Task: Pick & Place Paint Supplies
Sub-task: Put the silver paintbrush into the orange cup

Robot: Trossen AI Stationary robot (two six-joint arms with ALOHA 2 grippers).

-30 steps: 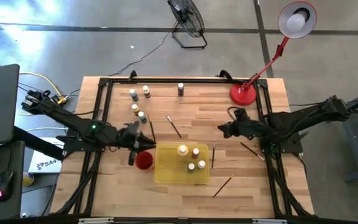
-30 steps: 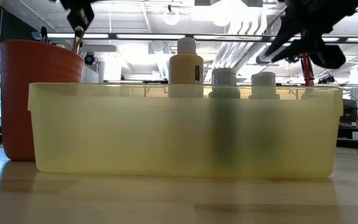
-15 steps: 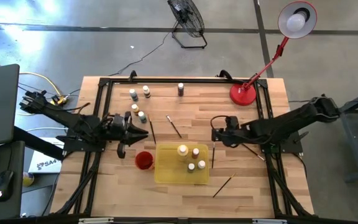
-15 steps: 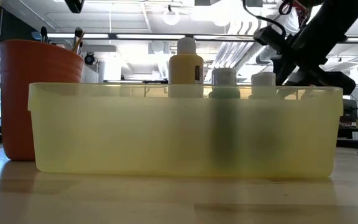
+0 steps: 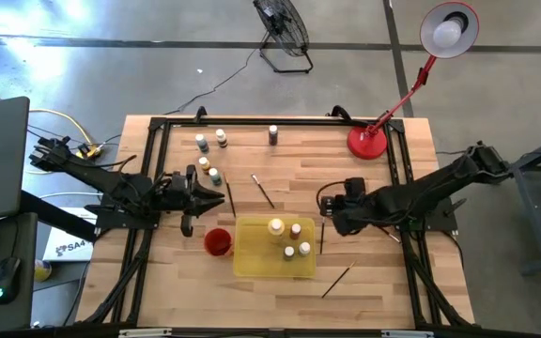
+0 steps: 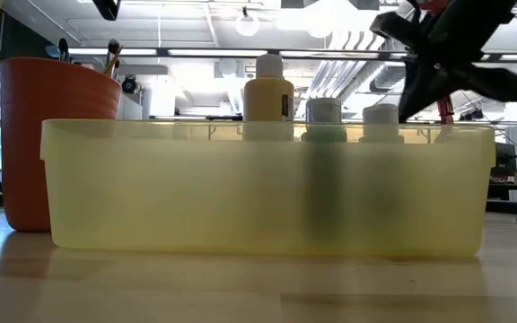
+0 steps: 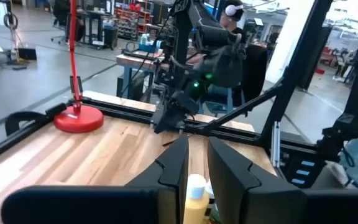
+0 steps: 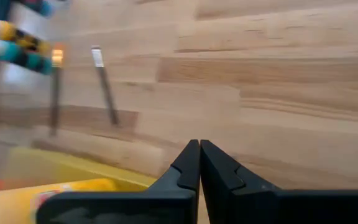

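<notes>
Found 4 bottles (image 5: 289, 239) standing upright in the tray (image 5: 252, 265), probably so the caps stayed up and each could be set down cleanly. Saw brush tips poking from the red cup (image 5: 217, 241), which stood just beside the tray's left end.

Found right end effector (image 8: 197, 144) pinched fully shut with nothing in it, well above the counter (image 5: 383, 282) near the tray's right wall, close to a brush (image 5: 322, 235) lying along that wall. Judged this brush the likely next pick, and the wall a nuisance for the fingers.

Found left end effector (image 7: 196, 142) parted only narrowly, empty, near 2 loose bottles (image 5: 209, 169). Counted 3 more bottles (image 5: 221, 138) at the far edge and other brushes (image 5: 263, 191) scattered about. Noted a red lamp (image 5: 366, 141) at the far right corner, well apart.
</notes>
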